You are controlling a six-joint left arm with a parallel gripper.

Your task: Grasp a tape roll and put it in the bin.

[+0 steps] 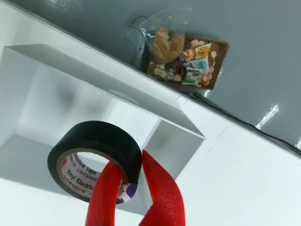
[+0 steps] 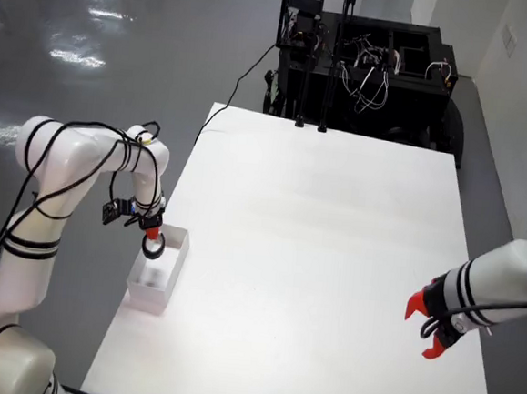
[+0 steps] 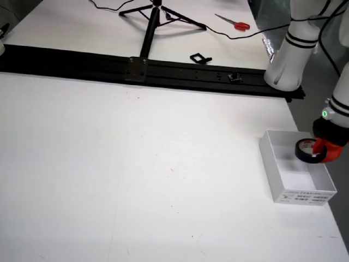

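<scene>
In the view that rides on the gripper, a black roll of electrical tape [image 1: 101, 136] is pinched through its wall by the red fingers of my gripper [image 1: 129, 160], one finger inside the core and one outside. Below it lies the white open bin [image 1: 56, 99]. From the high overview, the gripper [image 2: 153, 239] holds the tape roll [image 2: 154, 251] just over the bin [image 2: 171, 279] at the table's left edge. The low table view shows the tape roll [image 3: 305, 150] hanging inside the bin's [image 3: 302, 195] rim, with the gripper [image 3: 323, 150] to its right.
A second arm with a red gripper [image 2: 428, 327] rests at the table's right side in the overview. A black rail [image 3: 147, 71], a tripod and red scissors [image 3: 235, 23] lie at the table's far end. A cardboard box of small items [image 1: 190, 61] sits on the floor.
</scene>
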